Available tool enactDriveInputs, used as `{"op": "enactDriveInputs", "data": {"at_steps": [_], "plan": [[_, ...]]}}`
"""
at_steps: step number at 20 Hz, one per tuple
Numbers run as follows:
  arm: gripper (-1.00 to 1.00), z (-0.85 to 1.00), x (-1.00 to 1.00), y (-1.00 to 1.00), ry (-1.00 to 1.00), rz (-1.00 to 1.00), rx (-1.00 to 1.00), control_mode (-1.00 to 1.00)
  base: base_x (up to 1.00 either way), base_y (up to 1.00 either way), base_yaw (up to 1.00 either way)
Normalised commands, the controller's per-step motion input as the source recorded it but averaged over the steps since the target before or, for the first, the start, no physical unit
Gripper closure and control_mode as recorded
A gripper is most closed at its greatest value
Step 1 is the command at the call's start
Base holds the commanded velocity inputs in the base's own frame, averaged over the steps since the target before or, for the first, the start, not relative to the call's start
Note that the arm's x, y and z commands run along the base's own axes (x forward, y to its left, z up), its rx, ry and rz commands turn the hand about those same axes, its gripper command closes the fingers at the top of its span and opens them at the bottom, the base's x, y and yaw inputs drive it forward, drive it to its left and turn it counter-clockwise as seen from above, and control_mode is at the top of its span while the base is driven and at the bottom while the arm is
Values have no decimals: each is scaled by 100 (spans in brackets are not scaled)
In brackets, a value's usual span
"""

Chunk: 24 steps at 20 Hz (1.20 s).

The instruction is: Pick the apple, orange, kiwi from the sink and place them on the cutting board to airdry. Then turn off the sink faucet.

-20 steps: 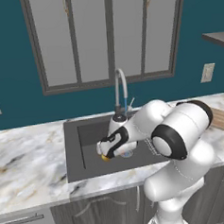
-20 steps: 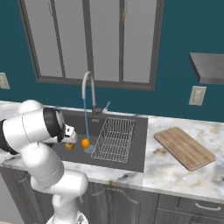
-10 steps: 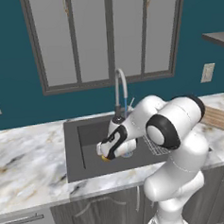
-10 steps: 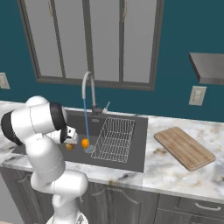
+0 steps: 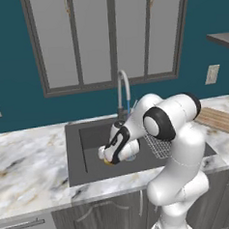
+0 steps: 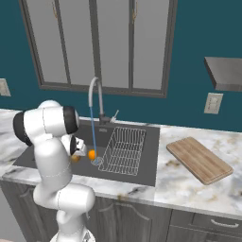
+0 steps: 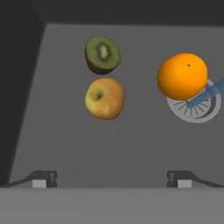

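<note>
Arm folded forward over table edge, wrist bent down into sink [image 5: 90, 152]. End effector [image 7: 111, 178] spread wide, nothing held, hung above basin floor. Apple [image 7: 104, 98] seen ahead, slightly left of end effector; kiwi [image 7: 103, 54] just beyond apple; orange [image 7: 182, 76] ahead to right, over drain [image 7: 197, 109]. Cutting board [image 6: 199, 159] well apart, on table.

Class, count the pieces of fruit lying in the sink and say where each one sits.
3. The kiwi lies right beside the apple; the orange sits apart, over the drain edge. Others may be hidden by the arm.
</note>
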Motion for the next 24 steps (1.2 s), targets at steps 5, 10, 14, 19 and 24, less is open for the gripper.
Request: {"op": "enactDriveInputs", "data": {"at_steps": [5,10,14,19,24], "plan": [[-100,-19,22,7,0,0,0,-100,0,0,0],[-100,-19,20,9,0,0,0,-100,0,0,0],[-100,-22,25,15,0,0,0,-100,0,0,0],[-100,-23,23,10,0,0,0,-100,0,0,0],[-100,-23,21,4,0,0,0,-100,0,0,0]]}}
